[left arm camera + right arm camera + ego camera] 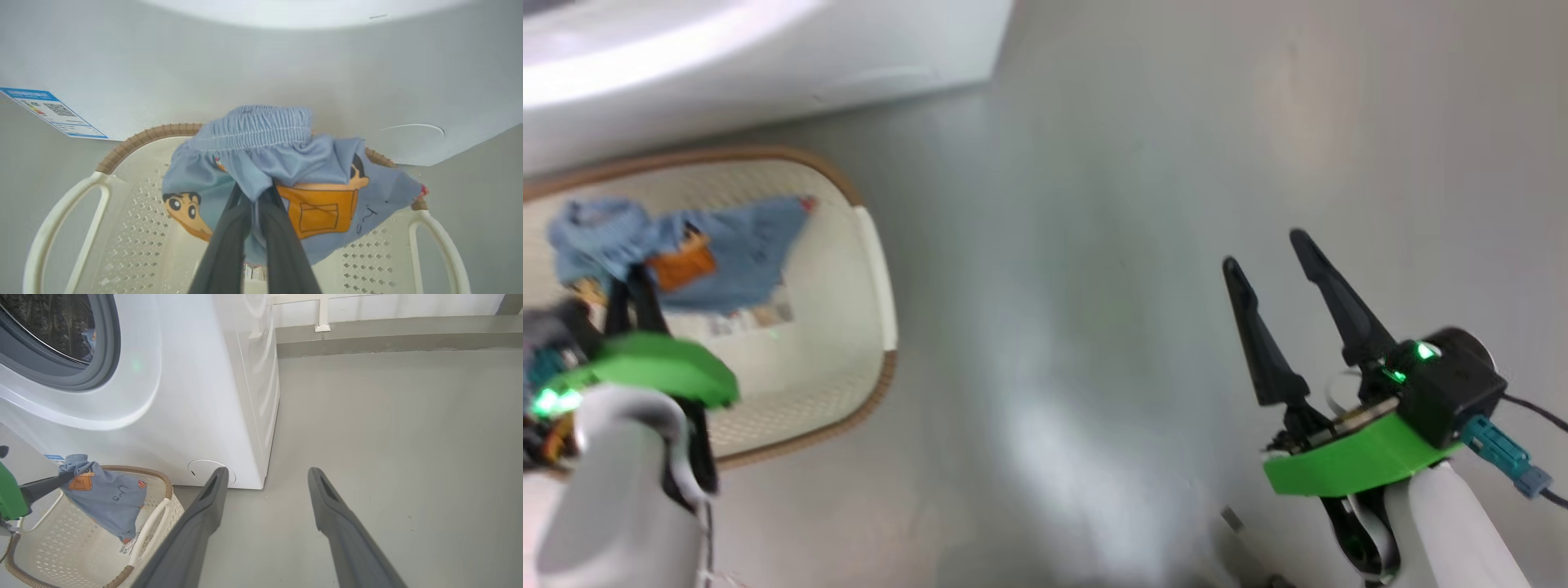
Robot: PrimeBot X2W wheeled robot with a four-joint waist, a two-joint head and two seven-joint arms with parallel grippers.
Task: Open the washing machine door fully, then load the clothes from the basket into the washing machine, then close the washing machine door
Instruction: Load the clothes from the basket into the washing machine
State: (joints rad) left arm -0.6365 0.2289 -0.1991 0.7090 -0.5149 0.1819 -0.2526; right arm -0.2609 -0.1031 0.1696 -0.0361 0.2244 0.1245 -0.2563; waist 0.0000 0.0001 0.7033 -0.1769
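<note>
Grey, smooth floor (1135, 245) spreads across the room and runs to a pale wall with a low skirting (388, 339) on the far side. On the left stands the washing machine (184, 396), white and boxy. Its grey-blue door seal (104, 363) rings the dark mouth of the drum. Low on its front sits a round flap (200, 470), and further left a blue label sticker (53, 112).

Just in front of the machine, on the floor, is the basket (876, 269). It is cream and perforated, with a brown woven-look rim and pale looped handles. A paper label (752, 317) lies on its base.

Of the clothes (261, 163) I can see one light blue garment with a gathered elastic waistband, an orange-brown cartoon figure and a small red patch at one corner. The left fingers (226, 245) are pressed together on a fold just below the waistband, pinching the cloth. The garment hangs from them over the basket. Its top is raised above the rim and its lower end trails down inside, toward the right-hand handle. Whether the hem touches the base I cannot tell.

The right fingers (1258, 339) are spread wide and hold nothing. They are over bare floor, well to the right of the basket and nearer to me than the machine's right front corner.
</note>
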